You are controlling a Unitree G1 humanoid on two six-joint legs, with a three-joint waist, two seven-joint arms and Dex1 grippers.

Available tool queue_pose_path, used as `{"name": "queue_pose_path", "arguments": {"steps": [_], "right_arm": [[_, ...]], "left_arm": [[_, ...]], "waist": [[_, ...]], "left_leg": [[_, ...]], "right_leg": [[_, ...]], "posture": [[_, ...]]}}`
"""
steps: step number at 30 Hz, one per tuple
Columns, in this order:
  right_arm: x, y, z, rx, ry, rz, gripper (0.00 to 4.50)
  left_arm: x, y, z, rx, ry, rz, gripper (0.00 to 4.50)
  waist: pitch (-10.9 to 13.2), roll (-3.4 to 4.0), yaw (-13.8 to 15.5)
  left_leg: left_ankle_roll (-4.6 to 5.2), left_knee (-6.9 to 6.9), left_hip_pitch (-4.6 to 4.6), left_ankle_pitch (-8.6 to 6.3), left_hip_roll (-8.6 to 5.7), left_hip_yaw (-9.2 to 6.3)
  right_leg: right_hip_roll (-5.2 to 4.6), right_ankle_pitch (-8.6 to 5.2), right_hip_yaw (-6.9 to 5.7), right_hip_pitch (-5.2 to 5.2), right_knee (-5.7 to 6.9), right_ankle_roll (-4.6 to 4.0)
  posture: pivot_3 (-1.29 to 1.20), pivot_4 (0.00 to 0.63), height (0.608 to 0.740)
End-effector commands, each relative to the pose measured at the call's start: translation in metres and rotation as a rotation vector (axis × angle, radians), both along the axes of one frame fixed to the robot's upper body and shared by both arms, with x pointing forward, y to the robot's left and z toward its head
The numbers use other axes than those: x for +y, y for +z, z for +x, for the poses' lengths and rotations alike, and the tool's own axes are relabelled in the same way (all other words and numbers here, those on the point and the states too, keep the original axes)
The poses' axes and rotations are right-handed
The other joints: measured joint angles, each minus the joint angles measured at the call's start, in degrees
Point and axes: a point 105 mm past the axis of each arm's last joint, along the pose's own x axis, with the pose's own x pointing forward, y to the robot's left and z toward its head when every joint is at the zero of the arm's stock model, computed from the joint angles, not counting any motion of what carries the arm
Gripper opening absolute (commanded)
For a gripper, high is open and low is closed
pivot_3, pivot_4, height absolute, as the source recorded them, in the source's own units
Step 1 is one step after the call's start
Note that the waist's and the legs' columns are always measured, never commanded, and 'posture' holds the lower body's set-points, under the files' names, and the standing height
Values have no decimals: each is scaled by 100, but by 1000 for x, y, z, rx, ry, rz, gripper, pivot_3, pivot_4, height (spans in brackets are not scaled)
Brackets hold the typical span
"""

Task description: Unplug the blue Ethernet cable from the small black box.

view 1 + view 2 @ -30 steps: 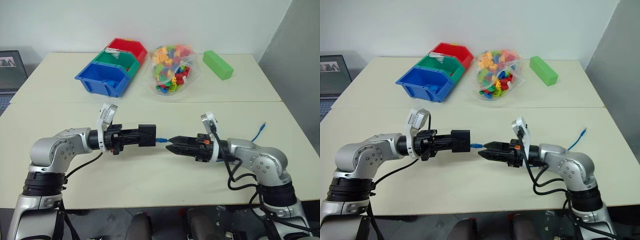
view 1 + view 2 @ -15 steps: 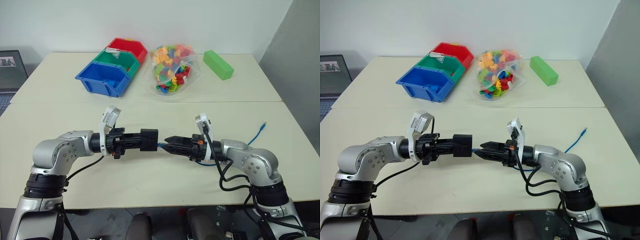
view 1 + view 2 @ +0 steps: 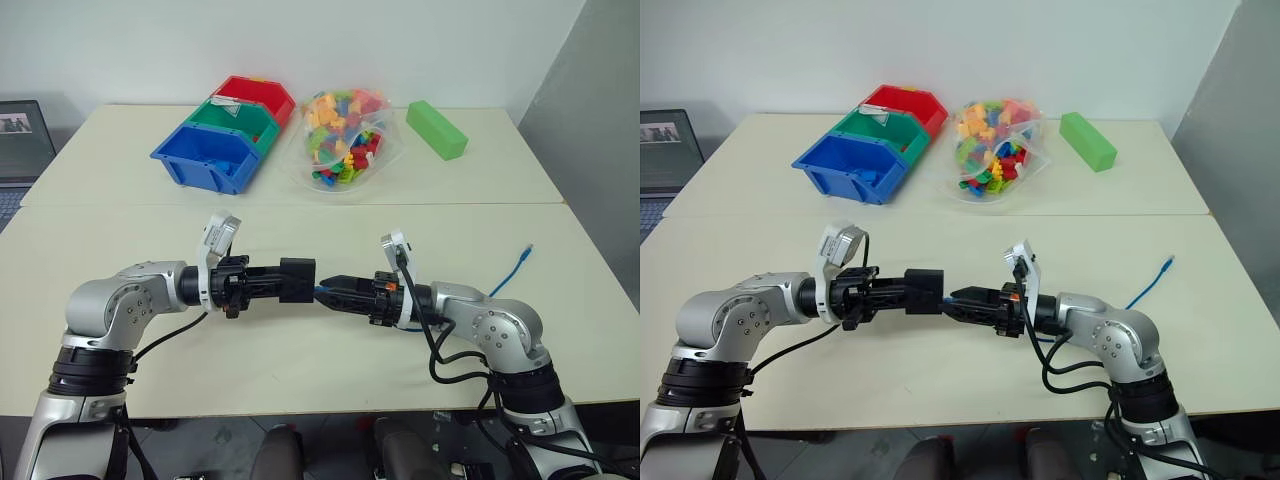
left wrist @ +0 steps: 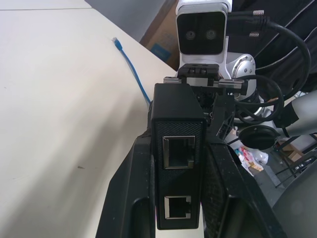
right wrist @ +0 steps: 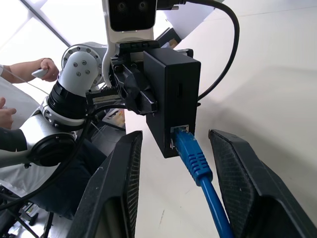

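Nearest the robot, above the front part of the cream table (image 3: 300, 380), the two arms meet tip to tip. The left gripper (image 3: 268, 282) points across toward the right arm and is clamped shut on the small black box (image 3: 298, 279), its two black fingers pressed against the box's opposite sides and holding it clear of the tabletop. The blue Ethernet cable (image 5: 194, 157) is still plugged into a port on the box's end face. The right gripper (image 3: 333, 296) points back at the box with its fingers (image 5: 243, 186) parted, one on each side of the plug and the first stretch of cord; the right wrist view shows a gap on both sides, so they straddle the cable without pinching it. From there the cord runs under the right arm and out across the table, its free plug lying near the right edge. Farther back stand a blue bin (image 3: 205, 158), a green bin (image 3: 236, 121) and a red bin (image 3: 257, 97) in a row, then a clear bag of coloured bricks (image 3: 343, 139) and a green block (image 3: 435, 130). A laptop (image 3: 22, 140) sits at the far left.
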Motion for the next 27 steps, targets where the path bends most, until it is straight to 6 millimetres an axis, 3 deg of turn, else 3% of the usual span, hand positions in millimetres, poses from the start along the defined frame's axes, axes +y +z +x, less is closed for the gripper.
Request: {"name": "queue_pose_path", "arguments": {"steps": [1, 3, 6, 13, 27], "right_arm": [[2, 5, -5, -28, 31, 0, 2249], [2, 4, -5, -28, 33, -3, 2249], [2, 4, -6, -30, 34, -7, 1749], [4, 5, -5, -31, 38, -2, 70], [4, 6, -6, -8, 54, 12, 48]], "left_arm": [[0, 7, 0, -37, -10, -15, 785], [0, 7, 0, -38, -11, -16, 785], [-1, 7, 0, -37, -12, -18, 785], [-3, 7, -1, -35, -17, -17, 785], [-1, 4, -3, -32, -19, -6, 785]], "waist": [[0, 0, -1], [0, 0, -1], [0, 0, -1], [0, 0, -2], [0, 0, -3]], "left_leg": [[0, 0, 0, 0, 0, 0], [0, 0, 0, 0, 0, 2], [0, 0, 0, 0, 0, 1], [0, 0, 0, 0, 0, 1], [0, 0, 0, 0, 0, 1]], "right_leg": [[0, 0, 0, 0, 0, 0], [0, 0, 0, 0, 0, 0], [0, 0, 0, 0, 0, 0], [0, 0, 0, 0, 0, 0], [0, 0, 0, 0, 0, 0]], "posture": [[0, 150, 740], [0, 150, 740], [0, 150, 740], [0, 150, 740], [0, 150, 740]]}}
